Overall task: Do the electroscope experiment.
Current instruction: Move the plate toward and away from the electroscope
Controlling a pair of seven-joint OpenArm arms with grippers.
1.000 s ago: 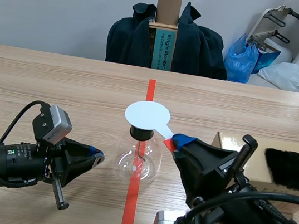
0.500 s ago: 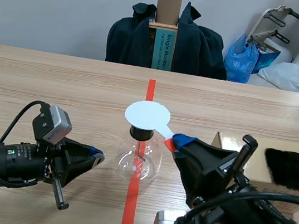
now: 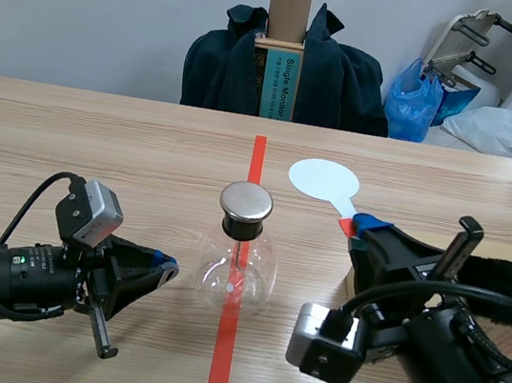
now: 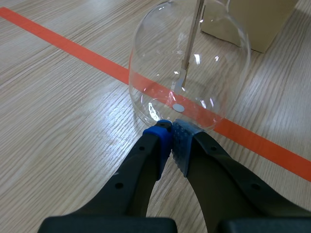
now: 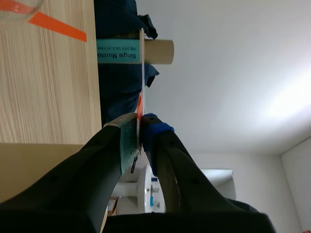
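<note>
Whereas the white disc point(image 3: 323, 179) was lying over the flask's top a second ago, it is now held off to the right and farther back, and the metal cap point(image 3: 247, 202) is left uncovered. The right gripper point(image 3: 359, 226) is closed on the disc's thin red handle point(image 3: 345, 226) — in its wrist view the handle is seen edge-on, pinched between the two pads point(image 5: 127, 136). The left gripper point(image 4: 171, 131) is closed on nothing, its blue pads point(image 4: 160, 138) pressed together just at the foot of the glass flask point(image 3: 236, 271); whether it is touched cannot be told. The flask is stood on the orange tape line point(image 3: 258, 153), mid-table. Bare wood is seen all round it — wide toward the far edge, narrower toward the cardboard box point(image 4: 248, 19) beside the right arm.
</note>
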